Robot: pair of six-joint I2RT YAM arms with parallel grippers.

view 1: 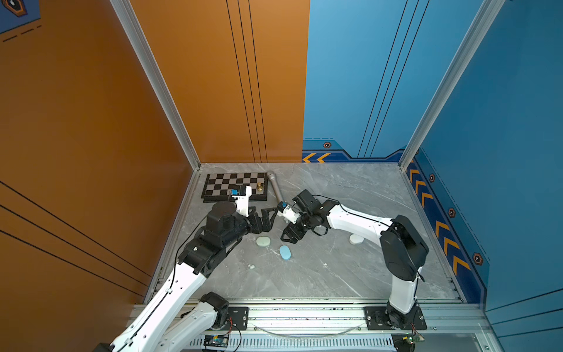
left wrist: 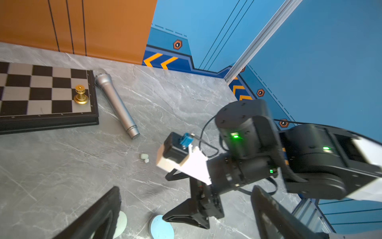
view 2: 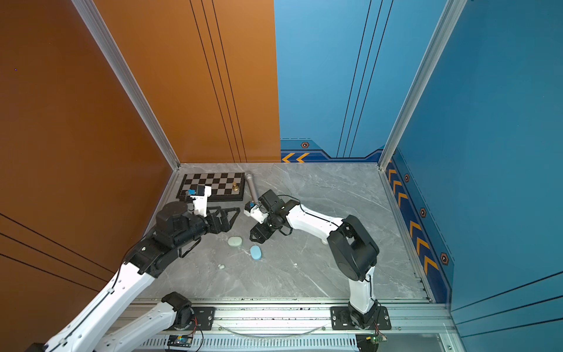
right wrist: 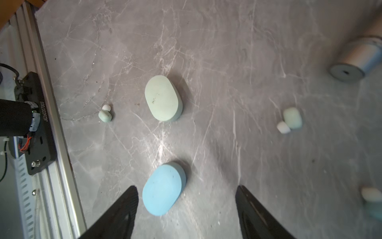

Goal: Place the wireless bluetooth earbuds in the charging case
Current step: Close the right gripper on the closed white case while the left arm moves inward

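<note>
Grey veined marble forms the table (view 1: 355,200). An orange wall (view 1: 91,122) closes the left of both top views, and blue panels (view 1: 365,76) close the centre and right. Aluminium posts (view 1: 158,82) stand at the corners, and an aluminium rail (view 1: 304,314) runs along the lower edge.

A chessboard (view 1: 234,186) lies at the upper left of the table and carries one gold piece (view 1: 259,186). A silver microphone (view 1: 275,189) lies just beside the board's right edge.

Near the table's centre sit a mint case (view 1: 263,241) and a blue case (view 1: 285,253), both closed, near each other but apart. A white case (view 1: 355,239) shows partly under the right arm.

The wireless bluetooth earbuds (right wrist: 105,114) lie loose on the marble, outside every case. One mint bud is at the lower left of the mint case. A second mint bud (right wrist: 291,118) lies toward the right of the right wrist view. A third bud (right wrist: 371,194), at that view's right edge, is too blurred to describe.

The left pincer (view 1: 272,218) is released and empty, at the upper right of the mint case. The right pincer (view 1: 288,237) has its jaws apart and grips nothing. It is poised just above the blue case in both top views.
</note>
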